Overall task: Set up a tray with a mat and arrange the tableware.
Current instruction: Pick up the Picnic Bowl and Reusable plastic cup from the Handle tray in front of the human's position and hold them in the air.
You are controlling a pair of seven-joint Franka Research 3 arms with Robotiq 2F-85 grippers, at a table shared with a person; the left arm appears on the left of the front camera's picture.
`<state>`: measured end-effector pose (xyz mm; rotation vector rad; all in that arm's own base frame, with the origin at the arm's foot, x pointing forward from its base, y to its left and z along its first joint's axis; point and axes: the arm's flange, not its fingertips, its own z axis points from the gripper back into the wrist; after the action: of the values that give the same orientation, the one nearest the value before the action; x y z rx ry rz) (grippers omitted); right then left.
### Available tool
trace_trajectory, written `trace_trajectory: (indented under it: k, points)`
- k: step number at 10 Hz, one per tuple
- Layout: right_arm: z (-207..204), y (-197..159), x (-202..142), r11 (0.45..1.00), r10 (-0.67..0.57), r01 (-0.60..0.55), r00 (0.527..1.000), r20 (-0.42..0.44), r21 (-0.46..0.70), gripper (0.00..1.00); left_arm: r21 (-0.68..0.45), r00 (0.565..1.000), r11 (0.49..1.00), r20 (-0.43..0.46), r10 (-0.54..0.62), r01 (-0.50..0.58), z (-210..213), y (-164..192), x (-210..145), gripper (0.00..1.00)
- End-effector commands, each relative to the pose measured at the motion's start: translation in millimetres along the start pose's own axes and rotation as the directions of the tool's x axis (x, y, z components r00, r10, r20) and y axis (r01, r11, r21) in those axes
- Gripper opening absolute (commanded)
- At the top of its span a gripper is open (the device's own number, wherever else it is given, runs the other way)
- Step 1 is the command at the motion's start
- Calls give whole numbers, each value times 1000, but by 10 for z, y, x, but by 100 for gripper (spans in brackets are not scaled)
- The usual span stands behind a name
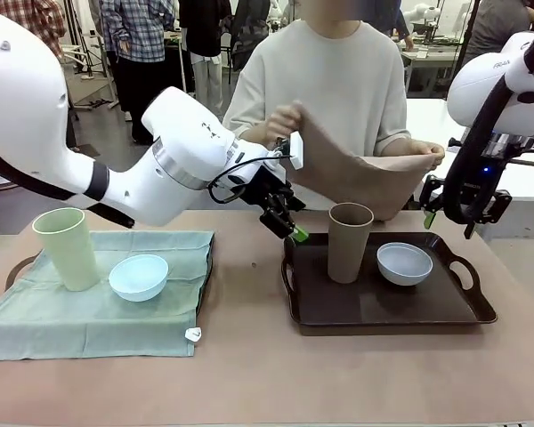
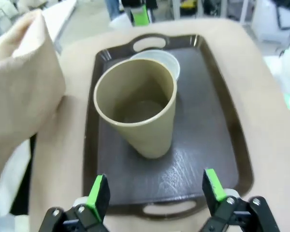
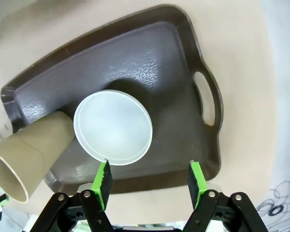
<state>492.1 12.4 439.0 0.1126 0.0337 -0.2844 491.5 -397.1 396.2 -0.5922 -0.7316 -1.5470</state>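
Two trays on the table (image 1: 249,374).

The tray at the robot's left (image 1: 16,267) looks finished. A green mat (image 1: 89,329) is spread over it. The pale green tumbler (image 1: 67,249) stands upright near the mat's far left corner. The light blue bowl (image 1: 139,277) sits just beside it, toward the middle.

The dark brown tray (image 1: 383,325) at the robot's right has no mat; its floor is bare. The brown tumbler (image 1: 349,242) stands upright left of centre on it. The white bowl (image 1: 404,263) sits toward the tray's right handle, close to the tumbler; can't tell if they touch.

The person at the far edge holds a beige mat (image 1: 365,178) up off the table with both hands (image 1: 280,120), behind the tray's far edge and not laid yet.

The left gripper (image 1: 287,228) hovers at the brown tray's left end with jaws wide apart and nothing between them, pointing at the tumbler. The right gripper (image 1: 447,222) hangs above the tray's far right corner, over the bowl, with jaws apart and nothing held.

My read: roughly halfway. The brown tumbler and white bowl likely have to come off so the beige mat can go down, then be set back on it. Both grippers look lined up for that lift, but no contact yet.
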Motion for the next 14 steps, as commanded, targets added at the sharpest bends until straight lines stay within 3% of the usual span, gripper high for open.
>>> trace_trajectory:
  k: [1,4,6,8,14]
  points:
    - [-23,14,96,1000,-8,8,1000,-17,13,81,-54,994,996,85,69,-64,-38,25,-180,100]
    - [-9,-20,92,999,15,-14,1000,-16,48,81,-139,974,986,192,117,-91,-50,55,-209,100]
    - [0,-59,60,997,24,-23,1000,-11,78,81,-166,968,986,241,68,-28,-37,4,-187,100]
    - [-23,-31,67,1000,-3,3,1000,-9,23,81,-159,977,984,182,108,-79,-79,29,-121,100]
    - [-23,-31,67,1000,-3,3,1000,-9,23,81,-159,977,984,182,108,-79,-79,29,-121,100]
